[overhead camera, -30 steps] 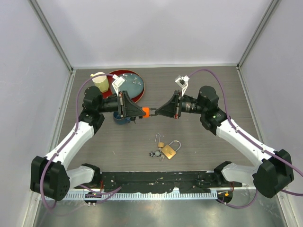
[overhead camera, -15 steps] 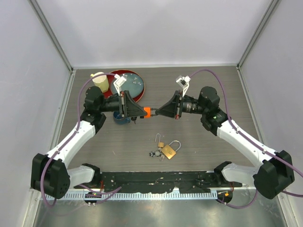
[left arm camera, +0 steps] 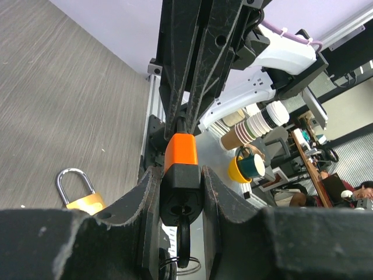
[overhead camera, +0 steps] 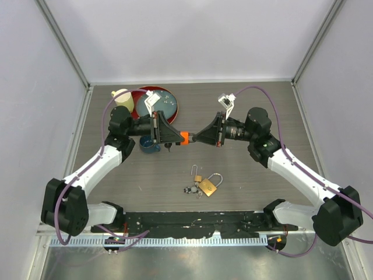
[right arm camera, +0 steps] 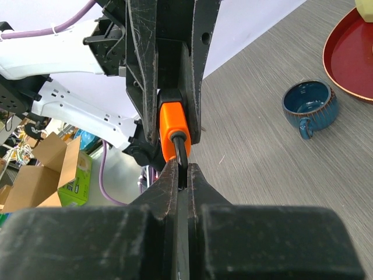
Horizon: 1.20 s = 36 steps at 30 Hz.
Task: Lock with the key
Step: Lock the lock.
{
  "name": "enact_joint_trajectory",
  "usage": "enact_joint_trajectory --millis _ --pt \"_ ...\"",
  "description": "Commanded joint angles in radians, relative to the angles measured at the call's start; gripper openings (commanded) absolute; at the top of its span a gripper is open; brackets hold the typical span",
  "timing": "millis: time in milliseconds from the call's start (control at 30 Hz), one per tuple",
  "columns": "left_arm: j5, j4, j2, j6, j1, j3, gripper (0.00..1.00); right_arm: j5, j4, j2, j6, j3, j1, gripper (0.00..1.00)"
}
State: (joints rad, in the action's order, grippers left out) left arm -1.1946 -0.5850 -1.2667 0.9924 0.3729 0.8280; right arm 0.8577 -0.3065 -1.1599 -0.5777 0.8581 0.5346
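Observation:
An orange padlock [overhead camera: 184,137] with a black base hangs in the air between both arms. My left gripper [overhead camera: 176,139] is shut on the padlock's body [left arm camera: 180,160], one finger on each side. A black key [left arm camera: 183,242] sticks out of the keyhole in the base, with a wire ring on it. My right gripper [overhead camera: 192,139] comes from the opposite side and is shut on the padlock's dark shackle [right arm camera: 182,153]. In the right wrist view the orange body [right arm camera: 172,129] sits between the left gripper's fingers [right arm camera: 143,76].
A brass padlock [overhead camera: 208,185] with a bunch of keys [overhead camera: 190,189] lies on the table below the grippers, also seen as the brass padlock [left arm camera: 78,195]. A blue cup [overhead camera: 148,146], a red plate [overhead camera: 174,108] and a cream cup [overhead camera: 123,99] stand at the back left.
The held padlock and the left gripper have shifted slightly to the right. The left arm has moved forward with it. Both grips are unchanged.

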Motion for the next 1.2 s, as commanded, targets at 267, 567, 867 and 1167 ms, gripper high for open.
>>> enact_joint_trajectory --millis 267,567,867,1167 --pt "0.075 -0.179 -0.085 0.042 0.153 0.051 0.00 -0.045 -0.007 -0.006 0.024 0.042 0.084 0.01" --pt "0.176 0.198 0.018 -0.227 0.126 0.057 0.00 -0.265 0.125 0.107 0.102 0.058 0.044 0.12" --pt "0.202 0.071 0.032 -0.147 0.083 -0.003 0.00 -0.453 0.199 0.246 0.162 0.045 0.007 0.91" --pt "0.233 0.022 0.050 -0.132 0.083 -0.013 0.00 -0.419 0.192 0.252 0.104 0.042 -0.062 1.00"
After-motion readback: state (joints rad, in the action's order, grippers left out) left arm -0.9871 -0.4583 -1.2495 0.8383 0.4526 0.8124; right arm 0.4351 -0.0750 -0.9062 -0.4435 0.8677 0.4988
